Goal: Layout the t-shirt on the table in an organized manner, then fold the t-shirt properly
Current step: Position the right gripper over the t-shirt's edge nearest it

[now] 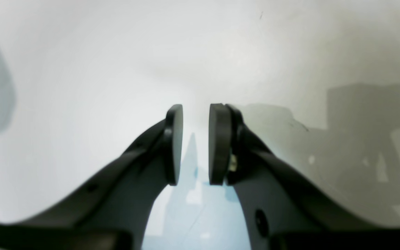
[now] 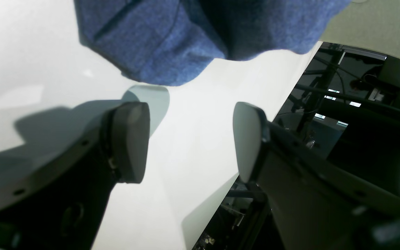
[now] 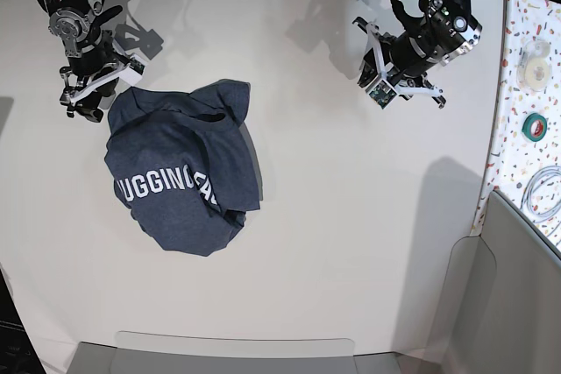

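White table (image 3: 351,216) holds one crumpled t-shirt (image 3: 180,177), two hands apart.

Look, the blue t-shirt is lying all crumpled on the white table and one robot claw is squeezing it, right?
Not quite. The t-shirt is crumpled on the table, but no claw squeezes it. The right wrist view shows the right gripper open and empty beside it; the left gripper is over bare table.

white block capitals on the crumpled t-shirt (image 3: 184,177) read "ugging" and then a partial "ca" or similar, cut off by folds; the lettering lies below the right gripper (image 3: 83,94) in the base view. no other text is readable.
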`<state>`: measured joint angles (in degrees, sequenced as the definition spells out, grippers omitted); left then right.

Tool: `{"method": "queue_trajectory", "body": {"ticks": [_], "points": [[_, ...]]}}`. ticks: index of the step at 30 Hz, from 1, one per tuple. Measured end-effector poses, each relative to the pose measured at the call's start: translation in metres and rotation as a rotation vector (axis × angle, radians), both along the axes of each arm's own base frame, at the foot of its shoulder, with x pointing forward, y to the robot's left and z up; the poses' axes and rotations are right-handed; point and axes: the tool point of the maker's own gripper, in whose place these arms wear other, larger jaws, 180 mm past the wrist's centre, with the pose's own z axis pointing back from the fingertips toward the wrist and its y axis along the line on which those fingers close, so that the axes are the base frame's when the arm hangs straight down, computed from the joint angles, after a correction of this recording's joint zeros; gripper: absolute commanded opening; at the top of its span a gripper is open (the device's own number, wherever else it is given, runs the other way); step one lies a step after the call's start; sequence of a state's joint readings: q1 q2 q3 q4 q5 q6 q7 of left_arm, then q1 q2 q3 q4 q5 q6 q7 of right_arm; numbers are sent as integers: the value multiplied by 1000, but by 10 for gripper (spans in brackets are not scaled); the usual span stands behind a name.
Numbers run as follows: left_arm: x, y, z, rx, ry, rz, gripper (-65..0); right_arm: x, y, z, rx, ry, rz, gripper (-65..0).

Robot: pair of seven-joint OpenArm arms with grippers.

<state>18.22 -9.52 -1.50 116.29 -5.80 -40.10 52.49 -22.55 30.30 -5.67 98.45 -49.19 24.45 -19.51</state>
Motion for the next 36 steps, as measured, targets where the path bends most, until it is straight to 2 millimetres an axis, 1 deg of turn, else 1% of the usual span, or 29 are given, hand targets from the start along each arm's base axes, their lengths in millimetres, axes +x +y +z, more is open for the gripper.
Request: {"method": "queue_trajectory", "body": {"ticks": [7,8,9,11,14,15,16,17,23,26,31,34,36], "points": [[0,0,0,0,0,0,-517,-1,7,-3,-22,11,24,-267],[0,0,0,0,0,0,-517,-1,9,-4,-22,11,29,-281],[0,0,0,1,0,0,-517,-2,10,-5,-20,13,33,-305],[0,0,0,0,0,0,-517,-3,12,-9,-11,23,31,-386],[0,0,0,0,1,0,-517,-4,12,-18,13,42,31,-550],[0,0,0,1,2,0,-517,-4,12,-19,16,46,33,-592],[0,0,0,0,0,0,-517,-4,12,-21,20,61,34,-633],[0,0,0,-1,0,0,-517,-4,13,-21,23,67,36,-650],[-1,-2,0,-2,2,-5,-517,-4,12,-22,23,70,35,-650],[-5,-1,-3,1,14,-4,-517,-3,15,-17,23,60,35,-650],[-7,-2,-5,-1,20,-5,-517,-17,40,-11,71,80,72,-650],[-9,-2,-6,-2,25,-5,-517,-26,51,-3,79,105,83,-650],[-10,-2,-6,-1,27,-4,-517,-36,60,2,94,117,94,-650]]}}
